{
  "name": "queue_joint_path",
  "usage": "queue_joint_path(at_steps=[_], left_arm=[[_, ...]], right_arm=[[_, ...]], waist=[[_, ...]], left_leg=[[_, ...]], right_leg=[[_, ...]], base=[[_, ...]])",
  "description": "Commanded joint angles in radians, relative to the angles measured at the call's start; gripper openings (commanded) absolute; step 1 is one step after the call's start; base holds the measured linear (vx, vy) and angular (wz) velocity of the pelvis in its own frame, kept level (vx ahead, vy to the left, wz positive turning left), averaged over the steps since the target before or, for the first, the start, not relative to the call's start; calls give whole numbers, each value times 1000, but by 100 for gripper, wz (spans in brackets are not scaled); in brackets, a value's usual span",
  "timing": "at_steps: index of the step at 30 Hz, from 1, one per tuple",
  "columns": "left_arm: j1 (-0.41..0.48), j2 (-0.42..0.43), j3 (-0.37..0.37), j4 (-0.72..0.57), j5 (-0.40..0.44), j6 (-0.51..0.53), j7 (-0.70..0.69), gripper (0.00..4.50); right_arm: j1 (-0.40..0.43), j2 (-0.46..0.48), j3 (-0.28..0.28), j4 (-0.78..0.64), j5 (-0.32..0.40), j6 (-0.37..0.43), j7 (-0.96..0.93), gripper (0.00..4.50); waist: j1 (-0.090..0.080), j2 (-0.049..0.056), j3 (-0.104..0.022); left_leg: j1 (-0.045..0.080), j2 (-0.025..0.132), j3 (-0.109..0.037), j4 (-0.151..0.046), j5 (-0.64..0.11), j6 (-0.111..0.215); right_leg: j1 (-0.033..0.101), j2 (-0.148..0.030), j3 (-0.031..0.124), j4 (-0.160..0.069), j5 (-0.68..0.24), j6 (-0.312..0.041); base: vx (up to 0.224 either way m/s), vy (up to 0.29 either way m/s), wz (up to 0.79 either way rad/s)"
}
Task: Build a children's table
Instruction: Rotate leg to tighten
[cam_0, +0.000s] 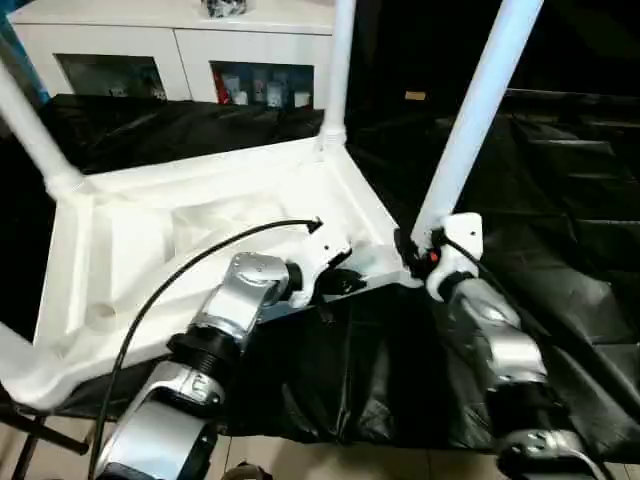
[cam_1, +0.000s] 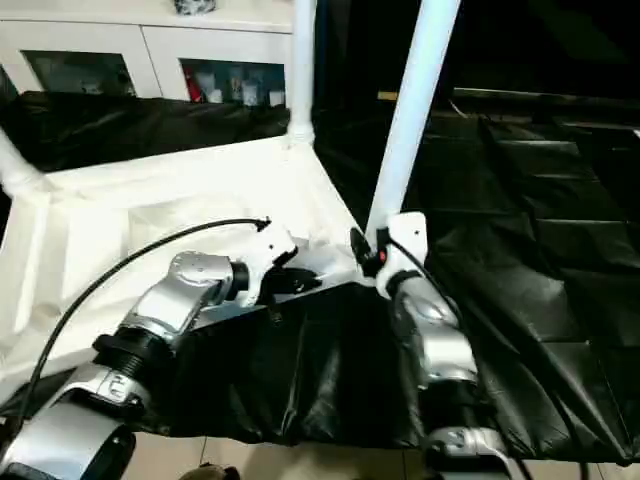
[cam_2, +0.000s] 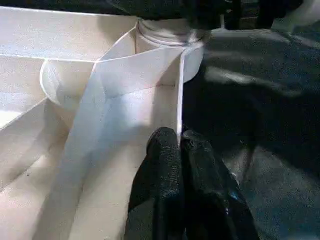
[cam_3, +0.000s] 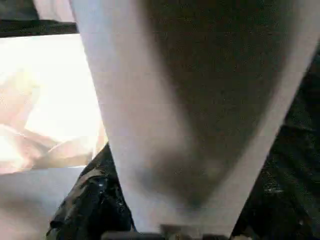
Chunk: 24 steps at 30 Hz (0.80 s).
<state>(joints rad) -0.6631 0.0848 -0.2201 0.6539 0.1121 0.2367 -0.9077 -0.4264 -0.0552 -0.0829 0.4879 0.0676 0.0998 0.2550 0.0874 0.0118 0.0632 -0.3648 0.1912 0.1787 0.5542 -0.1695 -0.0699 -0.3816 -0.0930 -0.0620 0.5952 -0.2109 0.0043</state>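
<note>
Tabletop (cam_0: 200, 215) lay upside down on black sheet (cam_0: 560, 250), legs upright. Left gripper (cam_2: 179, 145) was pinched shut on its rim. Right gripper (cam_0: 418, 250) clasped near-corner leg (cam_0: 470, 120).

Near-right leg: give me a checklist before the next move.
1. Left gripper pinched on the tabletop rim wall near that corner: ok.
2. Right gripper at the base of the near-right leg: ok; whether it grips, cannot tell.
3. Near-right leg fully seated in its socket: cannot tell; it leans.
4. Far-right leg standing in its corner: ok.
5. Far-left leg standing in its corner: ok.
</note>
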Motion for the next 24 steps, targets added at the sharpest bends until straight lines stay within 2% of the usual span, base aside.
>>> queue_joint_path(at_steps=[1,2,3,5,6,8,10,11,12,13,14,15,18,20,21,22,24], left_arm=[[-7,-108,-47,-20,-51,-23,-6,0],[-7,-108,-47,-20,-51,-23,-6,0],[1,-94,-51,-28,-48,-28,-21,0],[13,-68,-50,-41,-49,-33,-46,0],[21,-33,-47,-49,-52,-46,-79,0],[25,-18,-46,-53,-53,-51,-96,0],[35,15,-46,-65,-62,-64,-145,0],[41,37,-47,-75,-71,-71,-181,0],[47,57,-47,-85,-81,-74,-217,0],[52,85,-47,-98,-93,-80,-265,0],[53,93,-47,-100,-96,-84,-280,0],[52,104,-47,-102,-99,-87,-297,0],[49,135,-48,-107,-103,-90,-342,0],[47,145,-48,-105,-103,-92,-355,0],[47,158,-50,-103,-104,-96,-377,0],[45,174,-55,-97,-100,-106,-402,0],[42,188,-61,-91,-97,-117,-425,0]], right_arm=[[20,103,114,82,3,35,54,200],[20,103,114,82,3,35,54,200],[21,105,100,77,21,21,76,255],[31,93,97,58,37,4,127,269],[52,57,121,17,44,3,211,271],[61,38,135,0,47,0,248,288],[84,-15,175,-40,40,-15,332,308],[99,-48,197,-67,39,-22,385,308],[113,-81,213,-95,47,-21,440,308],[129,-121,225,-130,69,-18,514,308],[133,-133,228,-141,78,-18,538,308],[137,-150,230,-155,91,-12,570,308],[146,-197,244,-197,117,-12,667,308],[149,-215,255,-209,118,-22,699,308],[152,-234,263,-220,113,-35,742,308],[153,-254,269,-233,119,-36,794,308],[154,-271,272,-245,128,-33,839,308]], waist=[[0,-9,-37],[0,-6,-37],[0,-4,-36],[0,-4,-37],[-1,-1,-37],[-1,-2,-37],[0,-2,-40],[4,-3,-40],[0,-4,-40],[1,-6,-39],[5,-8,-39],[3,-5,-39],[4,-2,-41],[3,-2,-40],[4,2,-40],[5,-1,-40],[7,-1,-39]], left_leg=[[7,36,-12,-75,-273,19],[6,36,-13,-75,-268,24],[4,36,-13,-76,-267,26],[4,37,-13,-75,-270,38],[2,36,-13,-75,-270,43],[-2,37,-14,-75,-259,53],[0,37,-12,-71,-230,61],[-1,36,-12,-67,-204,71],[-5,36,-9,-66,-186,82],[-7,35,-11,-67,-183,88],[-3,36,-10,-64,-174,100],[-1,38,-8,-62,-172,110],[1,41,-8,-59,-147,120],[-2,41,-7,-59,-139,125],[-1,41,-7,-57,-143,126],[-2,40,-7,-56,-151,129],[-4,41,-6,-57,-156,131]], right_leg=[[24,-59,46,-89,-272,-172],[25,-58,45,-88,-257,-173],[26,-59,45,-88,-253,-174],[27,-58,44,-87,-237,-177],[28,-56,44,-87,-235,-178],[31,-56,42,-86,-222,-176],[31,-56,43,-83,-191,-187],[36,-56,41,-80,-156,-194],[35,-54,42,-75,-122,-203],[38,-54,40,-75,-122,-205],[37,-54,40,-74,-118,-208],[35,-55,42,-73,-103,-220],[34,-52,39,-63,-43,-251],[35,-51,38,-60,-19,-263],[35,-52,38,-60,-17,-268],[38,-52,37,-61,-23,-267],[38,-54,37,-61,-38,-266]], base=[[0,0,0],[0,0,0],[0,0,0],[0,0,0],[0,0,0],[0,0,0],[0,0,0],[0,0,0],[0,0,0],[0,0,0],[0,0,0],[0,0,0],[0,0,0],[0,0,0],[0,0,0],[0,0,0],[0,0,0]])
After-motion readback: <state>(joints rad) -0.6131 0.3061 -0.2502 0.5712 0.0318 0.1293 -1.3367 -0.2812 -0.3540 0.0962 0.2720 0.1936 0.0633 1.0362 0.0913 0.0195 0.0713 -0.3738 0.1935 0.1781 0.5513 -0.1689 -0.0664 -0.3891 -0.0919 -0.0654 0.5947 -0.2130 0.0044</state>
